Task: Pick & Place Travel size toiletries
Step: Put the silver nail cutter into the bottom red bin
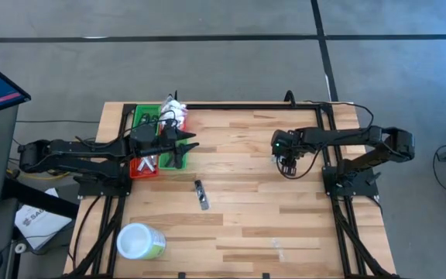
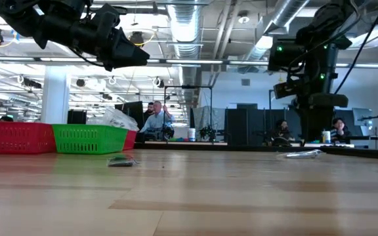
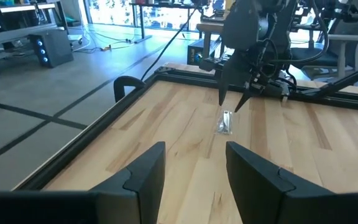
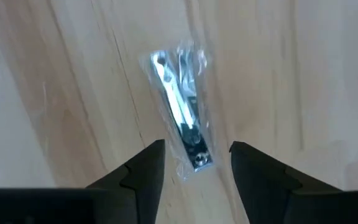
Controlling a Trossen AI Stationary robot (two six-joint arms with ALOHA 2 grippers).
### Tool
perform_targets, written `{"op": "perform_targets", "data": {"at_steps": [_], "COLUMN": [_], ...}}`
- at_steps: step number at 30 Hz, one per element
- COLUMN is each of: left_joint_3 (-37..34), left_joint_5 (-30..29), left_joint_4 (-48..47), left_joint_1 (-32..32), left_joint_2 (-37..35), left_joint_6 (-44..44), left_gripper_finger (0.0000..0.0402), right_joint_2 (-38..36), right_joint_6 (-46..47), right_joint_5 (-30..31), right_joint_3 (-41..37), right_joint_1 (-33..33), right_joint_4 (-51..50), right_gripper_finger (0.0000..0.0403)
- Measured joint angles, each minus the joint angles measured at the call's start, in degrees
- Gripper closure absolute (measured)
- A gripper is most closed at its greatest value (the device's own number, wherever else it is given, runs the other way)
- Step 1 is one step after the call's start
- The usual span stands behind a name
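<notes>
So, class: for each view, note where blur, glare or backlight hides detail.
Right wrist view: the wrapped metal clipper below the right hand is soft, its wrapper glinting. Low view: bright ceiling lights leave the arms as silhouettes. High view: even light, small items hard to read. Left wrist view: sharp near the left hand.

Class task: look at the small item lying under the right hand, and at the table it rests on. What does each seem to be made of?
The wrapped item: shiny silvery metal, by its bright glints, sealed in clear crinkly plastic film, probably a nail clipper. The table: pale wood planks with visible grain and a smooth matt finish.
</notes>
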Motion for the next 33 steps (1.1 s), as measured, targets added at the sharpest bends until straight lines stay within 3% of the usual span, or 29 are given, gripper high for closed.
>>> {"op": "perform_targets", "data": {"at_steps": [10, 20, 25, 28, 33], "left_joint_3": [0.0, 0.0, -0.02, -0.02, -0.02], "left_joint_5": [0.0, 0.02, 0.02, 0.02, 0.02], "left_joint_4": [0.11, 0.43, 0.51, 0.6, 0.81], "left_joint_1": [0.0, -0.01, -0.01, -0.02, -0.01], "left_joint_2": [0.0, -0.01, -0.01, -0.02, -0.02], "left_joint_6": [-0.69, -0.67, -0.52, -0.43, -0.41], "left_gripper_finger": [0.0243, 0.0243, 0.0243, 0.0243, 0.0243], "right_joint_2": [0.18, 10.92, 11.81, 10.68, 9.16], "right_joint_6": [-2.98, -4.81, -7.16, -7.16, -7.13], "right_joint_5": [-1.08, -3.12, -3.49, -3.62, -3.74], "right_joint_3": [-1.86, -1.43, -1.04, -0.79, -0.81], "right_joint_1": [-2.6, -3.29, -3.29, -3.27, -3.19], "right_joint_4": [3.21, 4.75, 4.76, 4.85, 5.42], "right_gripper_finger": [0.0245, 0.0247, 0.025, 0.0271, 0.0342]}}
